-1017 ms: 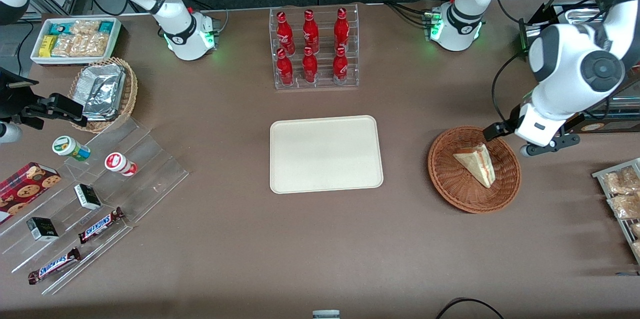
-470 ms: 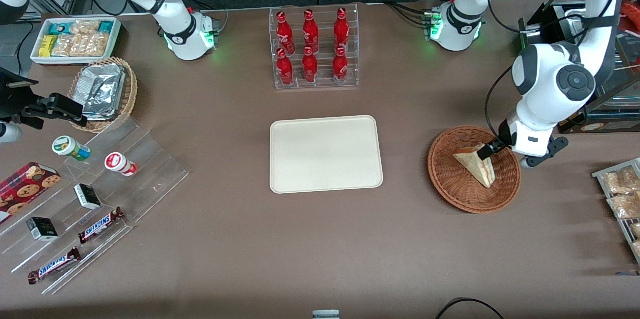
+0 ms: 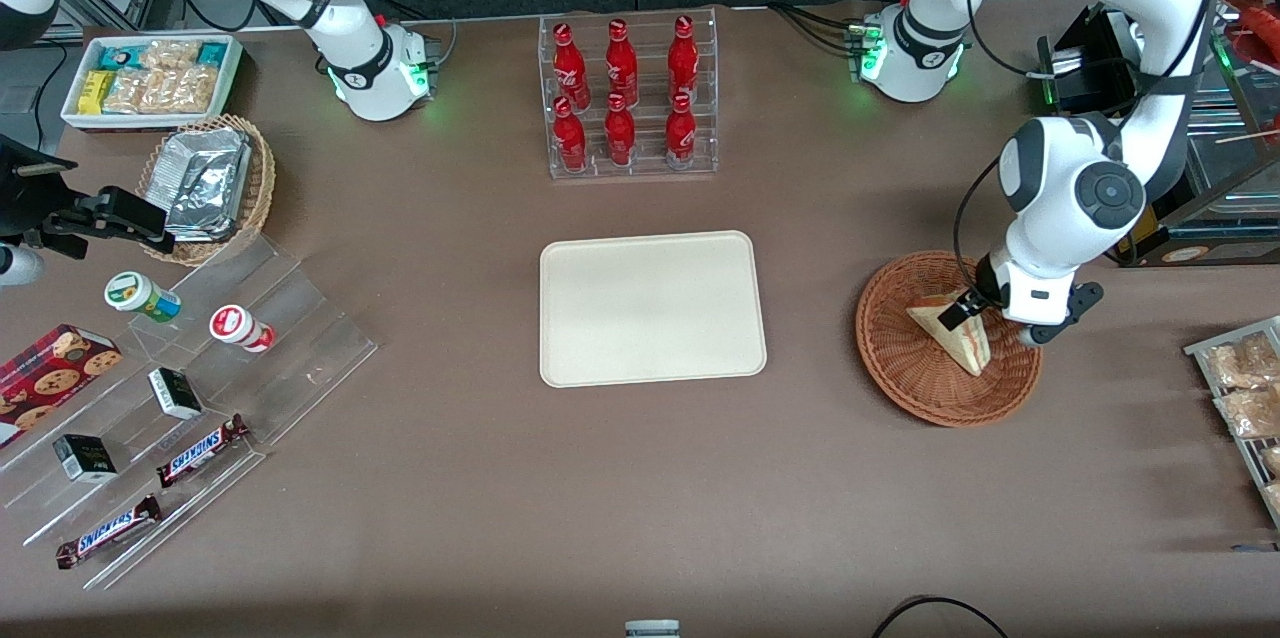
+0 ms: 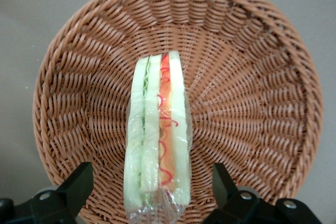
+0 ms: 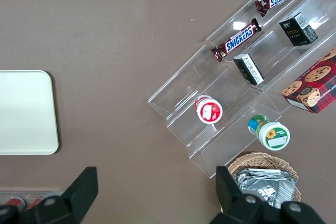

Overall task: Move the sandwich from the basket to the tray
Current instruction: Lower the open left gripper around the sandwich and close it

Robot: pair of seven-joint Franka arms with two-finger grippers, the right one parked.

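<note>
Left arm: bent at the elbow above the working arm's end of the table, forearm dropping steeply so the wrist points down into the basket (image 3: 925, 388). Gripper (image 3: 982, 316): low over the basket, directly above the sandwich (image 3: 952, 331); fingers (image 4: 79, 182) spread wide, one on either side of the sandwich and apart from it, nothing held. Sandwich: triangular wedge in clear wrap, standing on edge in the basket's middle, cut face up toward the wrist camera, showing pale bread layers, a green stripe and a red-pink and orange stripe (image 4: 157, 145); its point aims toward the front camera. Basket: round, reddish-brown wicker, resting on the brown table (image 3: 620, 498), well apart from the tray (image 3: 650, 308) and toward the working arm's end. Tray: cream, rectangular, rounded corners, flat on the table's middle, nothing on it. Bottle rack (image 3: 630, 98): clear acrylic, six red bottles in two rows, farther from the front camera than the tray. Toward the parked arm's end: tan basket of foil packets (image 3: 205, 183), white bin of snacks (image 3: 150, 78), clear stepped shelf (image 3: 200, 398) with two small cups, two dark boxes, a cookie box and two Snickers bars. Wire rack of bagged snacks (image 3: 1240, 398): at the table's edge, near the basket.
</note>
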